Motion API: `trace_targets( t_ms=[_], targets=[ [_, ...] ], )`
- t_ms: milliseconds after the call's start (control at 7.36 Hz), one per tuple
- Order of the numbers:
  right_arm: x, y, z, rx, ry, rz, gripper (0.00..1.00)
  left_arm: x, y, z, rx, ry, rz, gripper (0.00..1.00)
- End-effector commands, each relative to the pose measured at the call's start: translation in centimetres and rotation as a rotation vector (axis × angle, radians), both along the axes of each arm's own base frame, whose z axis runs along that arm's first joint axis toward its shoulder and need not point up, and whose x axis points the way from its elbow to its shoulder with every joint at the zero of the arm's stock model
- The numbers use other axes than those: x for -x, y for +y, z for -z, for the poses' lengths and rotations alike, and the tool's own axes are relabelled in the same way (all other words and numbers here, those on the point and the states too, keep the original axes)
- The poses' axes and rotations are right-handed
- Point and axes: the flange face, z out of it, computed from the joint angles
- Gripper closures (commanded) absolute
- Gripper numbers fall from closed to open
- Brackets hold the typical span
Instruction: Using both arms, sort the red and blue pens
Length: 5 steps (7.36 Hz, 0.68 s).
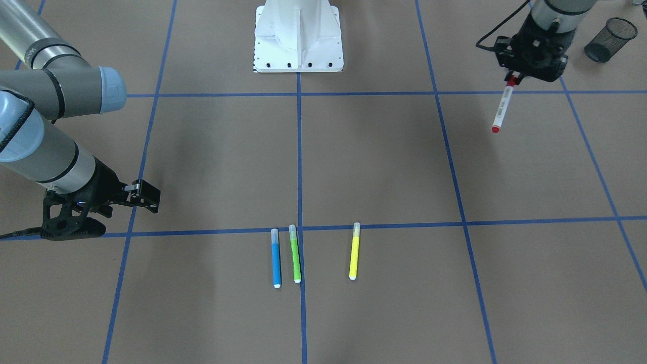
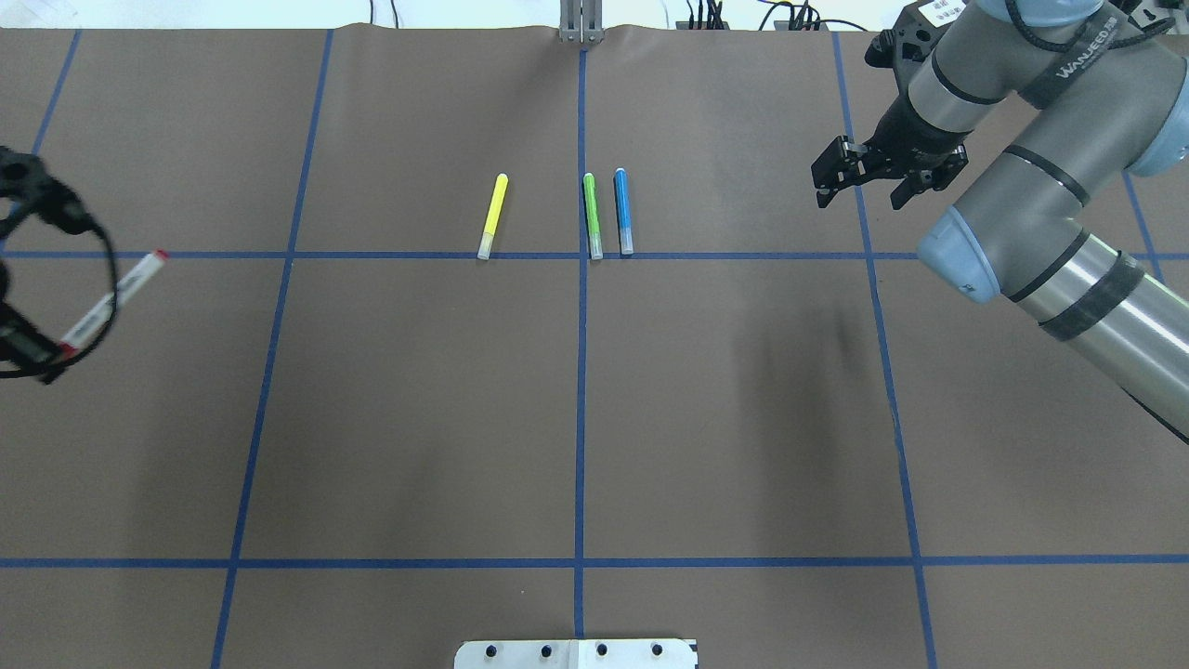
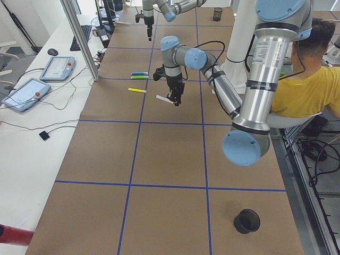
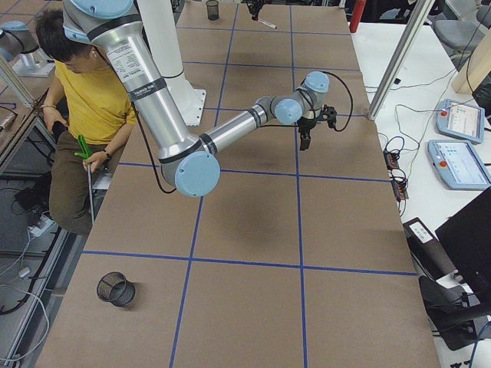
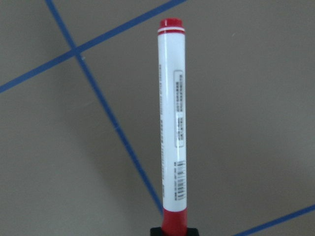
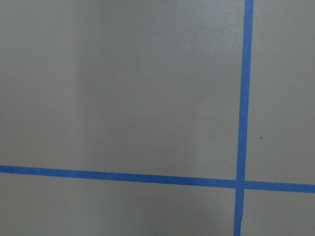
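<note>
The red pen [image 1: 502, 107], white-barrelled with a printed label, hangs tilted above the table, and my left gripper [image 1: 511, 79] is shut on its red cap. The left wrist view shows the same red pen [image 5: 173, 123] pointing away from the camera over blue tape lines. The blue pen [image 2: 623, 212] lies on the table just past a tape line, next to a green marker [image 2: 592, 216]. My right gripper [image 2: 861, 197] hovers open and empty, well to the right of the blue pen. The right wrist view shows only table and tape.
A yellow marker [image 2: 492, 216] lies left of the green one. A black mesh cup [image 1: 609, 39] stands upright near my left gripper. Another mesh cup [image 4: 115, 289] stands at the table's right end. A seated person [image 4: 80, 100] is beside the robot base [image 1: 298, 35].
</note>
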Motion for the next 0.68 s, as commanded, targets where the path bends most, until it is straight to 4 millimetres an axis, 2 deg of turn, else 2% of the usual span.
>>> trace_targets(
  t_ms=[0,136,272,408,543],
  targets=[
    [0.0,0.1,0.0,-0.001,-0.001,0.000,0.00,11.1,5.0,-9.0,0.009,-0.055,-0.120,1.00],
    [0.0,0.1,0.2,-0.003,-0.002,0.000,0.00,16.0,8.6,-13.4,0.021,-0.048,-0.200,1.00],
    [0.0,0.1,0.1,-0.002,-0.002,0.001,0.00,19.0,12.0,-16.2,0.052,-0.054,-0.236,1.00],
    [0.2,0.2,0.1,-0.002,-0.002,0.004,0.00,20.7,15.0,-18.1,0.115,-0.152,-0.260,1.00],
    [0.3,0.3,0.1,-0.003,0.000,0.005,0.00,21.7,17.2,-19.7,0.171,-0.217,-0.281,1.00]
  ],
)
